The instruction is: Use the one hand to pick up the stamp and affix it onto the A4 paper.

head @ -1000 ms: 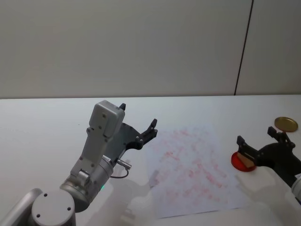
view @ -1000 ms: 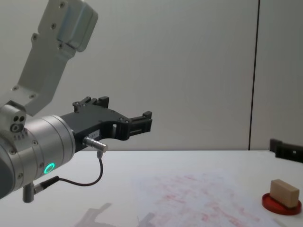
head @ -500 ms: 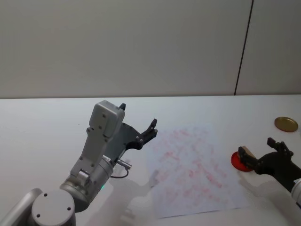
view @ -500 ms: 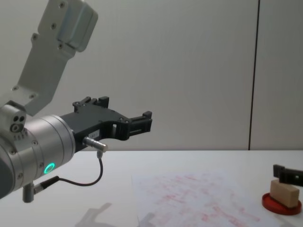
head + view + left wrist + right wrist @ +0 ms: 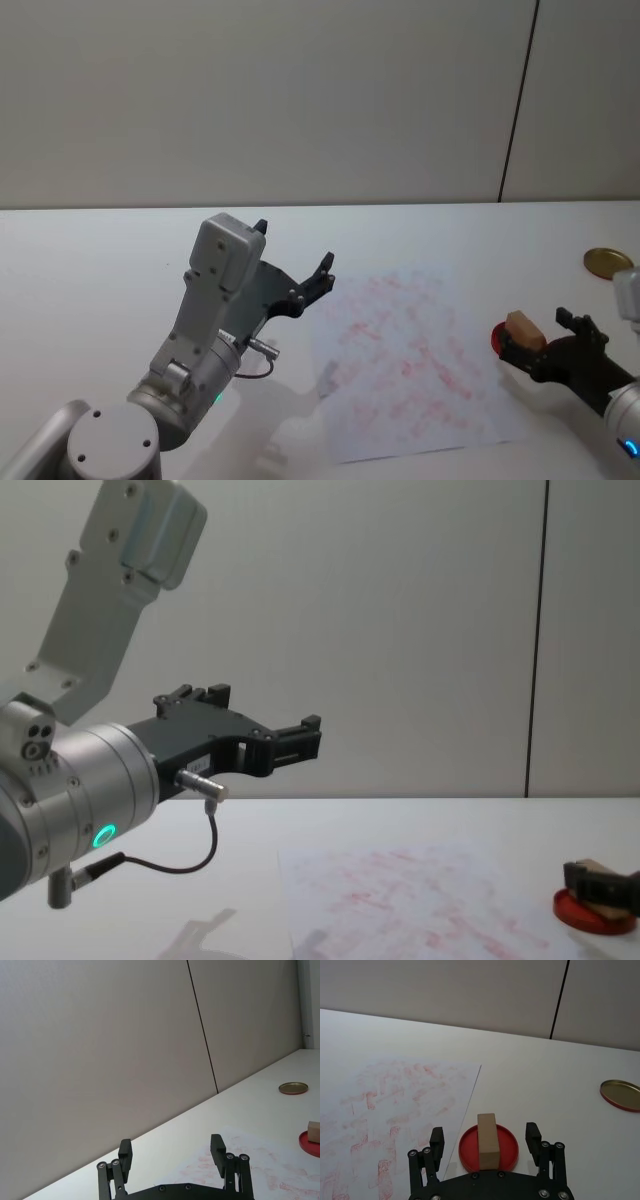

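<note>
The stamp (image 5: 487, 1139), a small tan wooden block, stands on a flat red ink pad (image 5: 468, 1149) just off the right edge of the A4 paper (image 5: 395, 1105). My right gripper (image 5: 485, 1138) is open and low over the pad, with one finger on each side of the stamp and a gap on both sides. From the head, the stamp (image 5: 523, 326) sits between the dark fingers of the right gripper (image 5: 537, 338), with the smudged A4 paper (image 5: 405, 365) to its left. My left gripper (image 5: 293, 246) hangs open and empty in the air left of the paper.
A gold round lid (image 5: 607, 262) lies on the white table behind the pad at the far right. The left arm's big grey wrist (image 5: 80, 800) stands at the near left. From the chest, a right finger (image 5: 603, 888) hides most of the stamp.
My right gripper has come down from above the pad until its open fingers flank the stamp. The stamp, pad, paper and left arm have not moved.
</note>
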